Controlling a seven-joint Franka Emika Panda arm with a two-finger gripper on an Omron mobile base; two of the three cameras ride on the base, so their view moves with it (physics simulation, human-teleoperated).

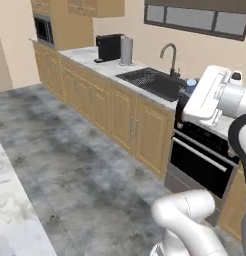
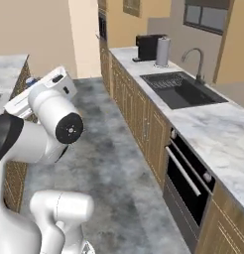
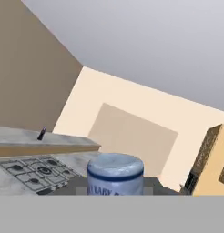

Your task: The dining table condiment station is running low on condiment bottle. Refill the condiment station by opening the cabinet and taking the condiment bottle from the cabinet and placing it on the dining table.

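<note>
Dining table (image 1: 7, 200) lies well left of the pincer (image 1: 186, 96) and below it, across open floor. The pincer is closed narrow on the condiment bottle (image 3: 115, 175); fingers are hidden, so the grip is probably firm, and the blue cap pokes out just ahead. Cabinet fetch looks done; carry and placing remain.

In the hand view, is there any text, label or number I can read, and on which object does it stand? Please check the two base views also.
"BABY": partly cut, dark letters on the pale band of the condiment bottle below its blue cap, held by the shut gripper; the rest of the line is cut off at the bottom.
Coffee machine, oven and microwave: no readable text or numbers.
</note>
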